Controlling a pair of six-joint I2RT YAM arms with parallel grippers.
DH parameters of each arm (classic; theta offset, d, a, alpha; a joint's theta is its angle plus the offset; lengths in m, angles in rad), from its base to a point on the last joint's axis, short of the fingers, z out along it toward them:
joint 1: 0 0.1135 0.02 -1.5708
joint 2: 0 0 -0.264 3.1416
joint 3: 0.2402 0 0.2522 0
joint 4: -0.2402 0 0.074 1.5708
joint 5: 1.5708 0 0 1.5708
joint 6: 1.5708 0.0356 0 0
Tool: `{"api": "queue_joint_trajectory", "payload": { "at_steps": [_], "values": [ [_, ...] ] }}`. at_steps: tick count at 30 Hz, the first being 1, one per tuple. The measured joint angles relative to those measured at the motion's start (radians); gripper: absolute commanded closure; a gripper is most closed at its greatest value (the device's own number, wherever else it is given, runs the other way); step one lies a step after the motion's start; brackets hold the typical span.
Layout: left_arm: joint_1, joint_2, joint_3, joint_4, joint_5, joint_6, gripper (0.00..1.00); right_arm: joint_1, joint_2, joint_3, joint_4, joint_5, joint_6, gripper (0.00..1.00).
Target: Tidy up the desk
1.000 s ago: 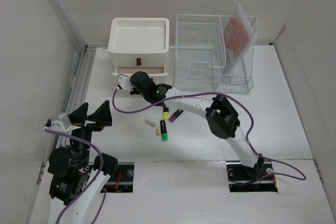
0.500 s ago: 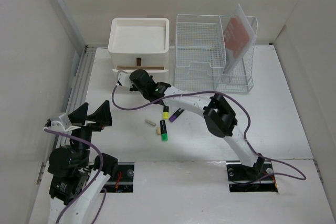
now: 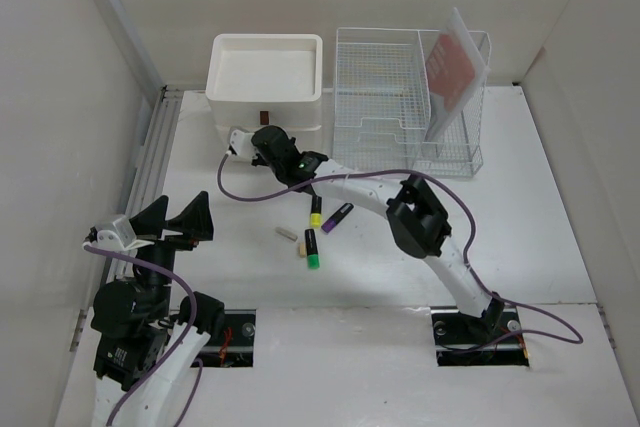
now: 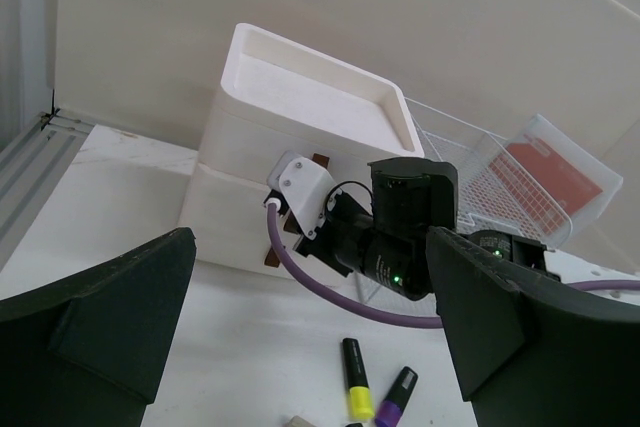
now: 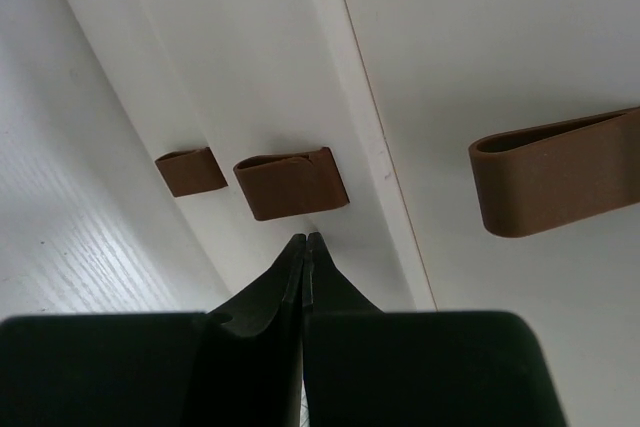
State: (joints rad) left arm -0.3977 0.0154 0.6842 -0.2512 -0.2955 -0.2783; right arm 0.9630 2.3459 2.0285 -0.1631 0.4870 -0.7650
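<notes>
The desk (image 3: 540, 207) is a wide white tabletop with a grey rail (image 3: 150, 152) on its left. At the back stands a cream drawer box (image 3: 265, 77) with its drawers flush. My right gripper (image 3: 266, 131) is shut with nothing in it. Its tips (image 5: 304, 240) press on the drawer front just under a brown handle tab (image 5: 292, 183). My left gripper (image 3: 175, 221) hovers open and empty over the left side, apart from everything. A yellow-tipped marker (image 3: 315, 213), a purple one (image 3: 336, 217), a green one (image 3: 311, 250) and a small beige block (image 3: 288, 234) lie loose mid-desk.
A white wire-mesh rack (image 3: 405, 107) stands right of the drawer box, with a red-and-clear folder (image 3: 452, 67) upright in its right section. Side walls close in left and right. My right arm's purple cable (image 3: 250, 192) loops above the markers.
My right gripper has moved toward the drawer box, and the lower drawer that stood pulled out is now pushed in flush. The left arm has not moved.
</notes>
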Motion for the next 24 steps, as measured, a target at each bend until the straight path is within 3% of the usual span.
{"api": "queue_joint_trajectory", "payload": {
  "at_steps": [24],
  "values": [
    [0.0,0.0,0.0,0.0,-0.001,0.0,0.0,-0.018,0.032,0.015,0.016,-0.005,-0.021,1.0]
  ]
}}
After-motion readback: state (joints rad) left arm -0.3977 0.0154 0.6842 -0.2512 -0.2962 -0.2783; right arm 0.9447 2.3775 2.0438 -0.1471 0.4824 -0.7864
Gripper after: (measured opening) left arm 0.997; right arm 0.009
